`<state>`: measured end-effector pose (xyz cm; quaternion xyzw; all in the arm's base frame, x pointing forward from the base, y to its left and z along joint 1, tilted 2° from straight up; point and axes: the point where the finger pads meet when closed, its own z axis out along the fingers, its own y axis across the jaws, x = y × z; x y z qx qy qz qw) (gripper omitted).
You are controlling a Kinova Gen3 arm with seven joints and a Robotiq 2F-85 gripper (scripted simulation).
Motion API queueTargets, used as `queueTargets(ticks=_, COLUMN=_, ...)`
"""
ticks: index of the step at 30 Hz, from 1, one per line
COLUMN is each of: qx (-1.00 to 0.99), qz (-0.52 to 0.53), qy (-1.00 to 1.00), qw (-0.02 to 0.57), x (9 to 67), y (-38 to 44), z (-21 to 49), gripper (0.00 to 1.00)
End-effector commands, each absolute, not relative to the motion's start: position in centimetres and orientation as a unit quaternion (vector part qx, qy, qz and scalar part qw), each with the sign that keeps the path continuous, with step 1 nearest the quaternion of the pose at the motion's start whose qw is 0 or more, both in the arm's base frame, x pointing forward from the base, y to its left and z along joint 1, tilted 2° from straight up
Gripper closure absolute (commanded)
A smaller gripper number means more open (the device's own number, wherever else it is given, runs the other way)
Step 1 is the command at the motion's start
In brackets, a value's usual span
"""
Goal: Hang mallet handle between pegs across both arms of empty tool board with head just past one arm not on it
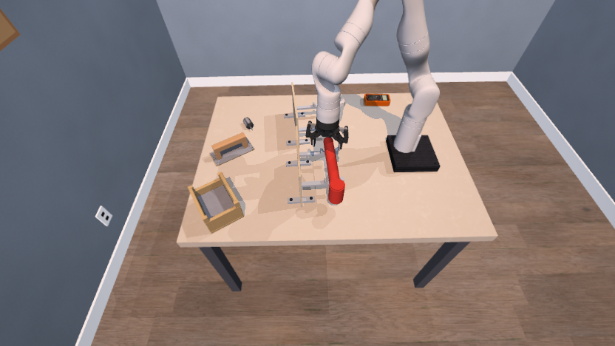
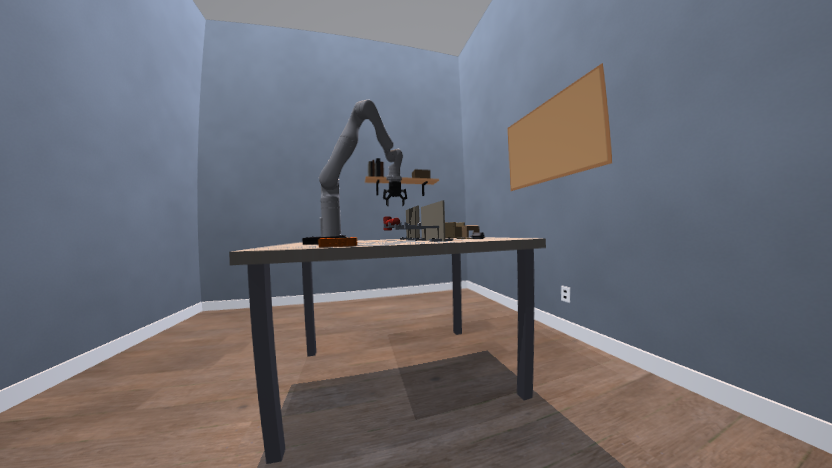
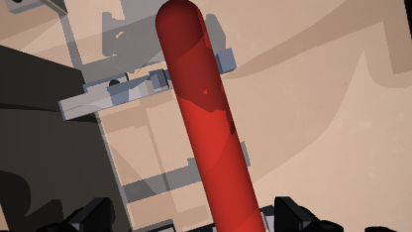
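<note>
The red mallet (image 1: 333, 169) lies across the two grey arms of the nearer tool board (image 1: 299, 178), with its thick head (image 1: 335, 191) at the near end. The farther board's arms (image 1: 306, 107) hold nothing. My gripper (image 1: 327, 138) is open and hangs above the far end of the handle, clear of it, as the exterior view shows (image 2: 394, 199). In the wrist view the handle (image 3: 208, 119) runs up between my spread fingertips, over the grey arms (image 3: 124, 91).
A wooden box (image 1: 216, 202), a wooden block on a plate (image 1: 231, 147) and a small dark object (image 1: 247, 123) lie left of the boards. An orange meter (image 1: 377, 99) lies at the back. The arm's black base (image 1: 412, 159) stands to the right.
</note>
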<state>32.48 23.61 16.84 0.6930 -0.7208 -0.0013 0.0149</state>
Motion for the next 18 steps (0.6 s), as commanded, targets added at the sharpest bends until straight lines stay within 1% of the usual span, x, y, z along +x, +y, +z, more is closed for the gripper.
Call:
queueTargets(ticks=1, qx=0.731, qz=-0.002, qy=-0.682, qw=0.013, x=31.2, y=25.1, z=16.5, gripper=0.00)
queueTargets(ticks=9, qx=0.777, qz=-0.002, qy=-0.629, qw=0.012, x=29.5, y=26.6, z=16.3, gripper=0.00)
queueTargets(ticks=18, qx=0.791, qz=-0.002, qy=-0.611, qw=0.011, x=28.9, y=27.1, z=16.3, gripper=0.00)
